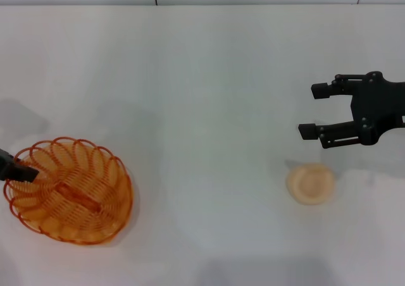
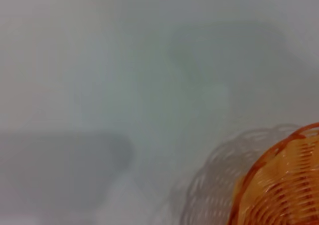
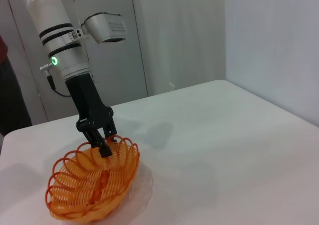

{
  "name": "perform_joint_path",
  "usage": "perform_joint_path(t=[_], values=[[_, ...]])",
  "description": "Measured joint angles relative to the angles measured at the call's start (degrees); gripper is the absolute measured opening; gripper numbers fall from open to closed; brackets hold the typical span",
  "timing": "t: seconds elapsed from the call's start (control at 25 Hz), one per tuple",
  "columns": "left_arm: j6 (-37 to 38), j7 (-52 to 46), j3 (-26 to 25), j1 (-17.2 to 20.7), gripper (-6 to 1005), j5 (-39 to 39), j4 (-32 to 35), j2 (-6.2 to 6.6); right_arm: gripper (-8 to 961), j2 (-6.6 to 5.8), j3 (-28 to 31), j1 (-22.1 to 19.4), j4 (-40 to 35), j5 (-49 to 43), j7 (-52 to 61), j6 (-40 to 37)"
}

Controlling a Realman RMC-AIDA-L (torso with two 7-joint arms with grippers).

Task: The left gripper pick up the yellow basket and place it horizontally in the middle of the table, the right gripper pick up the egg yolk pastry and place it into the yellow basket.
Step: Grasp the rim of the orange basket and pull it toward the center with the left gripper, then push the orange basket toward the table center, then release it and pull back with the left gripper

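Two end effectors: left one (image 3: 102, 144) closing on yellow basket (image 1: 69, 191) rim, right one (image 1: 314, 111) spread above egg yolk pastry (image 1: 311, 183).

On a white tabletop (image 1: 202, 77), the right claw (image 1: 311, 109) hovers with its two black fingers spread wide apart, nothing between them. Just below and beside its fingertips lies a small round cream-yellow pastry (image 1: 311, 183), flat on the surface and apart from the claw. Well away on the opposite side, an orange-yellow wire basket (image 1: 68, 191) sits tilted, its looped rim facing up. The left claw (image 1: 19, 169) reaches in from the picture's edge, only its black tip visible, touching the basket's rim on the side farthest from the pastry; its finger spread cannot be made out.
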Motion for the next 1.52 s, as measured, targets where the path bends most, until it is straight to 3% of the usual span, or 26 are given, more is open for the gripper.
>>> perform_joint_path(t=[0.56,0.84,1.2,1.52], values=[[0.24,-0.03,-0.23,-1.16,162,-0.53,-0.57,0.1,832,0.0,0.03,0.0,-0.27,0.0,0.0,0.0],[1.78,-0.08,-0.46,-2.3,127,-0.91,-0.14,-0.09,832,0.0,0.25,0.34,0.02,0.0,-0.09,0.01],[1.2,-3.69,-0.53,-2.56,100,-8.35,1.52,-0.31,832,0.0,0.32,0.44,0.14,0.0,-0.12,0.33],[-0.77,-9.67,-0.44,-3.09,91,-10.38,2.07,-1.25,832,0.0,0.45,0.6,0.16,0.0,-0.15,0.79]])
